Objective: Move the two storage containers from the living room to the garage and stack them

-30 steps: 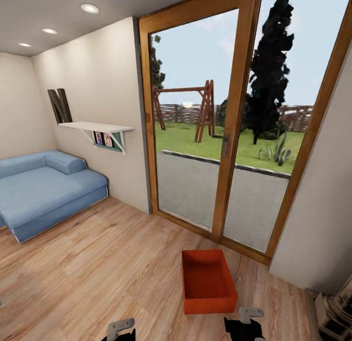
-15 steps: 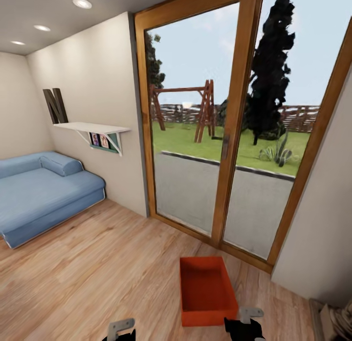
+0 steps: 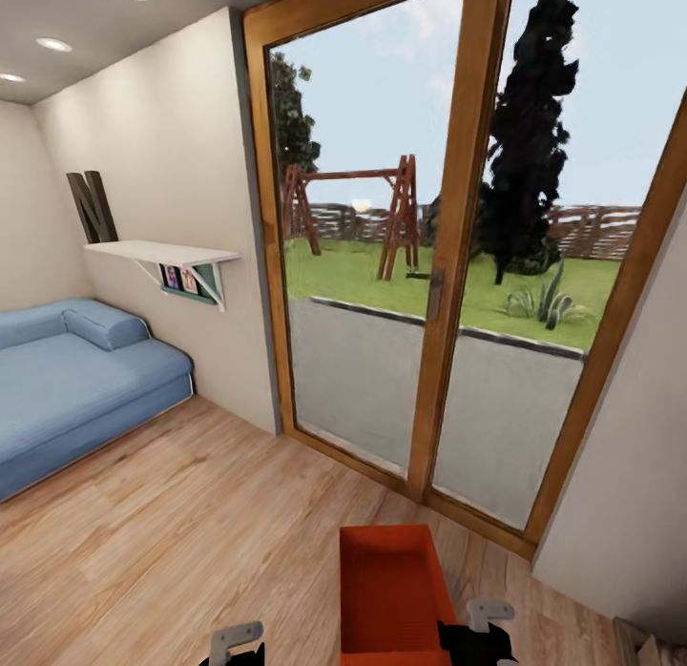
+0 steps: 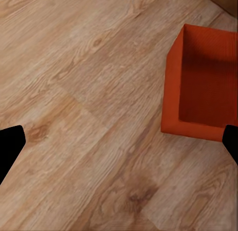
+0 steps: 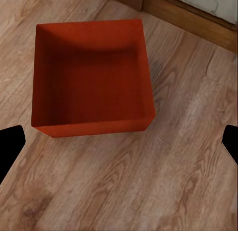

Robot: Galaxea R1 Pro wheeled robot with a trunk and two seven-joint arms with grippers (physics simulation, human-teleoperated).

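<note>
Wood-plank flooring (image 3: 191, 523) of the living room spreads ahead of us, and one rust-red storage container (image 3: 391, 594) sits on it just in front of the wood-framed glass doors (image 3: 448, 256), open side up and with nothing in it. We see it from both wrists — our left gripper (image 4: 119, 146) hangs over bare planks with the container off to one side, our right gripper (image 5: 119, 142) almost directly above it. Both claws are spread wide, fingertips at opposite edges of each view, gripping nothing. A blue sofa (image 3: 76, 380) stands against the far-left wall beneath a white shelf (image 3: 162, 256).
</note>
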